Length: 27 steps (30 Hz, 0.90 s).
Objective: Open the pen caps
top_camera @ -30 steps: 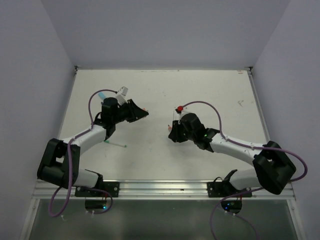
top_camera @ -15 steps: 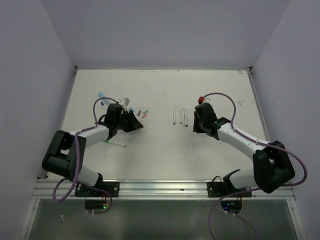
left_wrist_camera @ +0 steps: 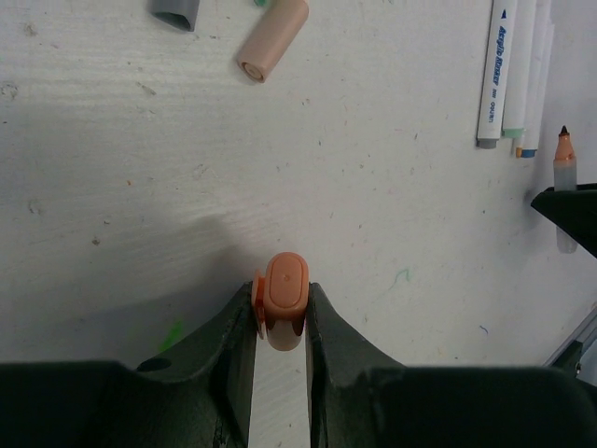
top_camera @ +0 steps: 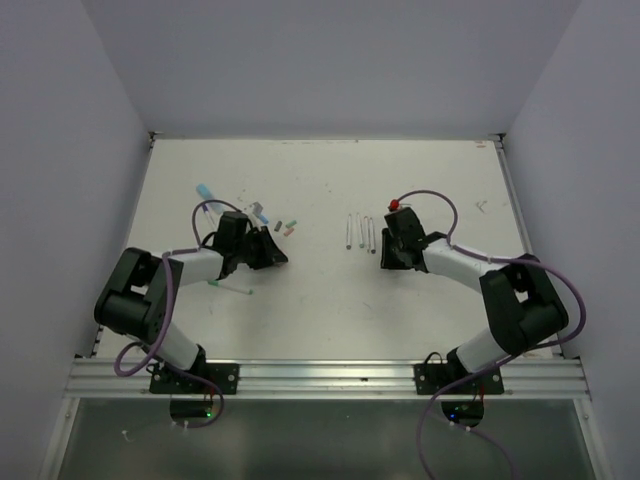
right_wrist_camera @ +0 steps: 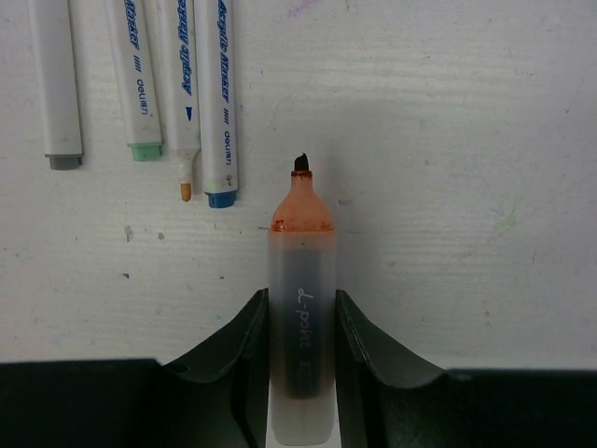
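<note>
Orange plastic pen cap: short, fat, rounded at its closed end, glossy. It is pinched between the two dark fingers of the left gripper and held low over the white table, closed end toward the wrist camera. The jaws are drawn in to the cap's width; nothing else is held there.

Handling, as judged: the cap is taken to be light, stiff and smooth-walled, so a slip is likely under a loose pinch. A hard squeeze is not called for, since thin plastic may be deformed. It is best gripped across its broader sides near mid-length, much as it is gripped now.

The right gripper is closed to a narrow gap on a translucent plastic marker barrel, orange-stained at the shoulder, dark nib bared. The cap is therefore judged already parted from this marker; the two are held well apart.

A salmon-coloured cap and a grey cap are seen lying loose on the table beyond the held cap.

Four white marker pens are laid side by side beyond the right gripper. One shows a bare yellow nib. The grey, green and blue ends of the others cannot be told as caps or plugs.
</note>
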Motion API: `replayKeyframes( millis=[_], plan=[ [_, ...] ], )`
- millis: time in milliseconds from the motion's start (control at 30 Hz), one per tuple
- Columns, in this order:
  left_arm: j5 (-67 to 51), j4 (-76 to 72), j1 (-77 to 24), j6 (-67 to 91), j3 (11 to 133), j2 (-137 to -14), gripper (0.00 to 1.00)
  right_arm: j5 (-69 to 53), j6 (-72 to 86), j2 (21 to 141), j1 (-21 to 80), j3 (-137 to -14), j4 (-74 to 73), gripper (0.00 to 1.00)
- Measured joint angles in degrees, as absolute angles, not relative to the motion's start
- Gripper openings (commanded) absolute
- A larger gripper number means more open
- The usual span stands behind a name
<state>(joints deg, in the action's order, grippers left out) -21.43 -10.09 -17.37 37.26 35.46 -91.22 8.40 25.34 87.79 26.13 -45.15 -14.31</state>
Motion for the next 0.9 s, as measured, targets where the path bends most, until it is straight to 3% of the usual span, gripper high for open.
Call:
replayKeyframes(
  millis=[433, 533, 633, 900],
  plan=[
    [-21.82, -11.51, -17.37, 37.93, 36.1, -92.31, 0.41, 7.73, 25.47, 88.73, 26.13, -44.51, -12.29, 0.13],
    [-21.69, -11.22, -17.37, 37.93, 36.34, -92.29, 0.43, 7.46, 25.5, 88.88, 26.13, -44.49, -12.1, 0.04],
    [-21.47, -11.11, -17.37, 38.09, 36.36, -92.01, 0.46, 6.85, 25.5, 88.95, 26.13, -44.42, -11.79, 0.05],
    [-16.82, -5.72, -17.37, 37.78, 36.45, -86.11, 0.59, 6.42, 25.47, 88.95, 26.06, -44.36, -11.62, 0.18]
  ],
)
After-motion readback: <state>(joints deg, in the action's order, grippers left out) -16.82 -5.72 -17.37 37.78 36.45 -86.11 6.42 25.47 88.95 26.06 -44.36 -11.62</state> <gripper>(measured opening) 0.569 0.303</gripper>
